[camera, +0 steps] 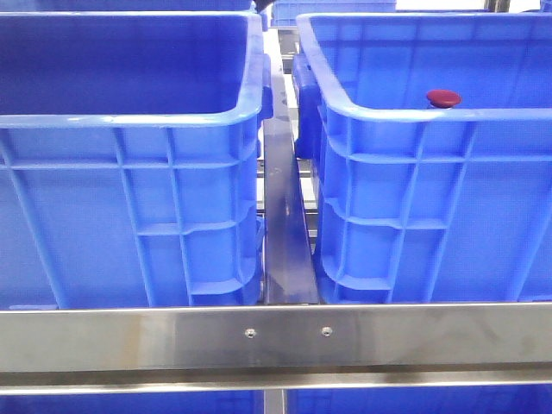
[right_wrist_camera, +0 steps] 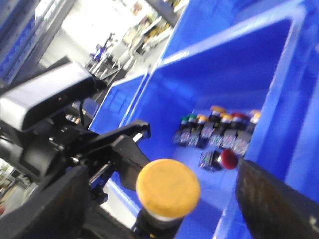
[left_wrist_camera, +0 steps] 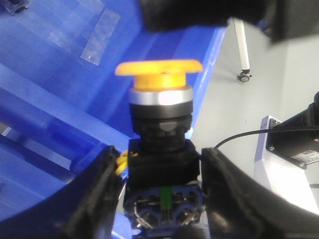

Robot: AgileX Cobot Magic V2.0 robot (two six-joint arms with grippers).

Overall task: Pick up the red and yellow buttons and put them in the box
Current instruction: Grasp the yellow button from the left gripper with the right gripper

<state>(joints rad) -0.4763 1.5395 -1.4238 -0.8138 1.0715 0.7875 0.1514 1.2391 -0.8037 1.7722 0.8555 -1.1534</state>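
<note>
My left gripper is shut on the black body of the yellow button, whose orange-yellow cap stands upright beside a blue crate wall. In the right wrist view the same yellow button sits between the wide-apart fingers of my right gripper, which is open and not touching the cap. A red button lies on its side on the floor of a blue box. The front view shows a red cap just inside the right crate. Neither gripper appears in the front view.
A second blue crate stands on the left, with a metal rail across the front. Several more push buttons stand in a row in the box. The left arm's grey camera housing is close to my right fingers.
</note>
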